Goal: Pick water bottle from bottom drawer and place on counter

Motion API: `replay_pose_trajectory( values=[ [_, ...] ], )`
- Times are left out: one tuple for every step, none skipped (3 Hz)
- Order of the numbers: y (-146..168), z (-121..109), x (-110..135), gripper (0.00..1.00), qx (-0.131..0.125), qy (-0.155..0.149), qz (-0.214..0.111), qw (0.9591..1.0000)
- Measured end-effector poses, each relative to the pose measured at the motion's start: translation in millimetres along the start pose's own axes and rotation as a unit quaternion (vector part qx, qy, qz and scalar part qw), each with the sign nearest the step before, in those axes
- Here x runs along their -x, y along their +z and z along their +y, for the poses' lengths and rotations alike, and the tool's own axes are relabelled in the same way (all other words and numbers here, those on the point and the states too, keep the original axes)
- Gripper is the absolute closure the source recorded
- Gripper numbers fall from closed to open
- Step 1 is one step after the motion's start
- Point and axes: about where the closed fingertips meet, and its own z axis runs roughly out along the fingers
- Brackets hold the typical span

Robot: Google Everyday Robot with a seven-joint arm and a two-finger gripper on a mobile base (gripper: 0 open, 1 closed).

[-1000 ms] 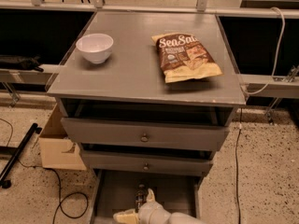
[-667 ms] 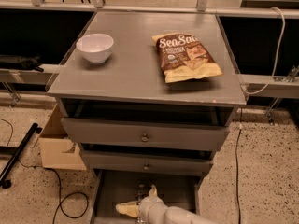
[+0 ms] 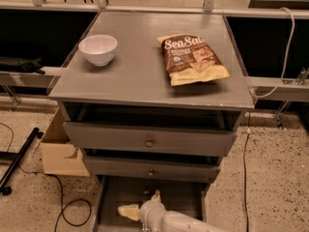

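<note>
Two-fingered tool (image 3: 139, 203) gapes wide inside the bottom drawer (image 3: 186, 197).

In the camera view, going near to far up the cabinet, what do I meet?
Gripper down in the bottom drawer → lower drawer front → upper drawer front → counter, carrying the bowl and chip bag, which overlap in depth.

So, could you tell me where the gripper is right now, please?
The gripper is low in the camera view, near the middle, inside the open bottom drawer, just below the two knobbed drawer fronts.
</note>
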Motion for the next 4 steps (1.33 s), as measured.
replay_pose_trajectory(
  values=[
    [21.4,-27.4,1.6,0.00,-0.068,0.044,0.011,0.9966],
    [20.5,-58.9,-10.5,0.00,-0.141,0.099,0.000,0.9850],
    [20.7,-67.6,-15.7,0.00,-0.161,0.101,0.001,0.9818],
    [21.8,-77.9,-44.4,0.00,-0.171,0.108,0.007,0.9793]
  ],
)
